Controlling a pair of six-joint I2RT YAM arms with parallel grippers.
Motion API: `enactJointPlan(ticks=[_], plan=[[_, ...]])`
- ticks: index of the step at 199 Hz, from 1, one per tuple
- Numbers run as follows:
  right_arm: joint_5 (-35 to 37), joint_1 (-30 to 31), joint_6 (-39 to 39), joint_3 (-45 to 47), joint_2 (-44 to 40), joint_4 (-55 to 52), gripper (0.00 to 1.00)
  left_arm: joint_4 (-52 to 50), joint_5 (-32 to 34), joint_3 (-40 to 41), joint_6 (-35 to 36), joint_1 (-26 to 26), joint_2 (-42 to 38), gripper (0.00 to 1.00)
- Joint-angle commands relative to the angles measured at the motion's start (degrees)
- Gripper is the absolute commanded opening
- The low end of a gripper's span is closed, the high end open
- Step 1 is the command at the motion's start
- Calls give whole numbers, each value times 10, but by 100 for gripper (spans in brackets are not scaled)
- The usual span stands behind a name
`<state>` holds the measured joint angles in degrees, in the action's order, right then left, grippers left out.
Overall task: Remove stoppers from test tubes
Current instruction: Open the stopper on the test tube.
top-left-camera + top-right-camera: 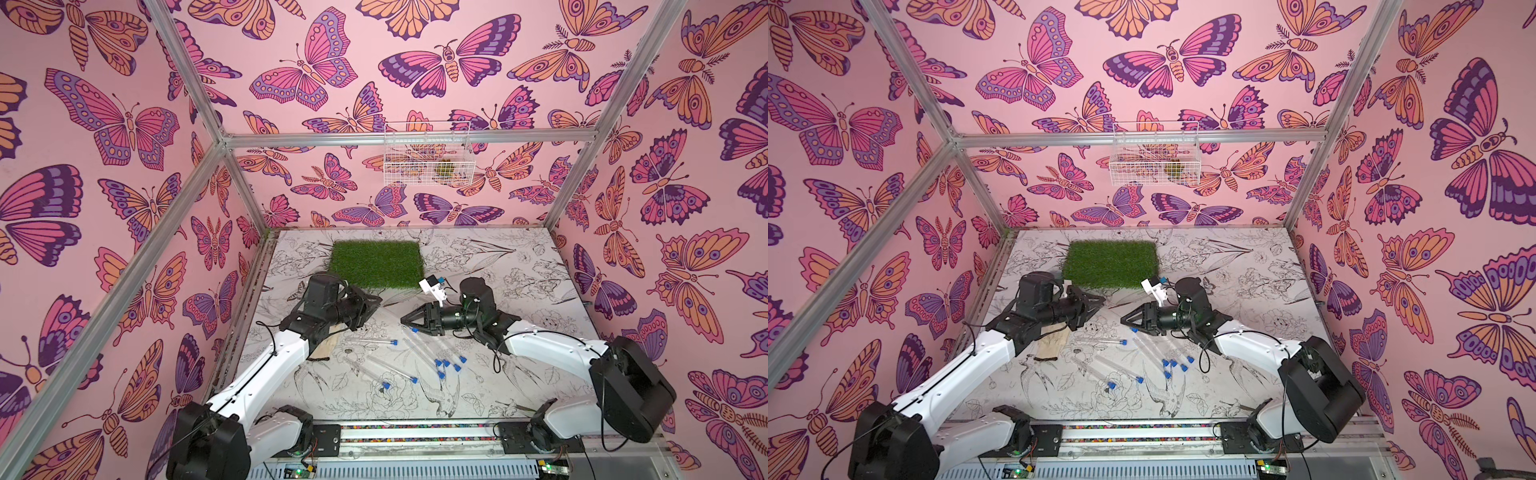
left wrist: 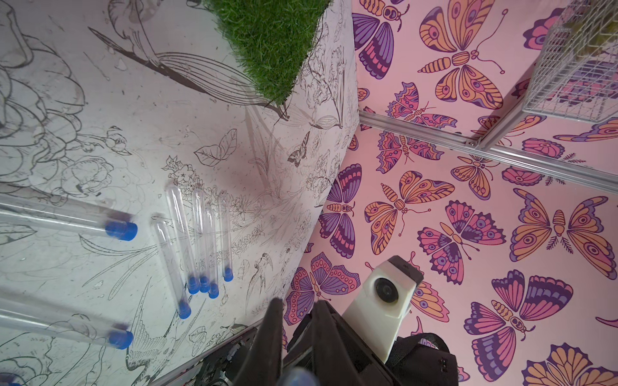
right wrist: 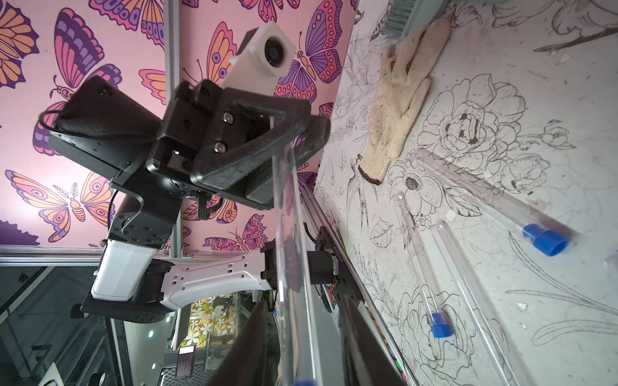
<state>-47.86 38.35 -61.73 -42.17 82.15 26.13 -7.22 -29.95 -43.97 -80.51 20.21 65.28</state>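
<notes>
Near the grass mat (image 1: 376, 262) my left gripper (image 1: 376, 303) clamps a test tube (image 3: 291, 234); right gripper (image 1: 404, 319) straddles its stopper (image 3: 302, 382) — jaws apart

Two dark fingers (image 2: 271, 341) flank a blurred bluish shape. Off one finger's side, test tubes (image 2: 181, 234) lie on the table (image 2: 167, 100), blue stoppers (image 2: 121, 230) fitted; just beside the other finger sits a white camera housing (image 2: 389, 297)

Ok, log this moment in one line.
left tool: shut on tube | right tool: open, straddling its stopper end | other tubes: lying on table
</notes>
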Motion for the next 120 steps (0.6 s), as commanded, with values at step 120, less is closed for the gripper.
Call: enactJointPlan(ticks=[120], plan=[[33,10,1,14,-37,-8,45,15,37,23,-29,-6,-17,0]])
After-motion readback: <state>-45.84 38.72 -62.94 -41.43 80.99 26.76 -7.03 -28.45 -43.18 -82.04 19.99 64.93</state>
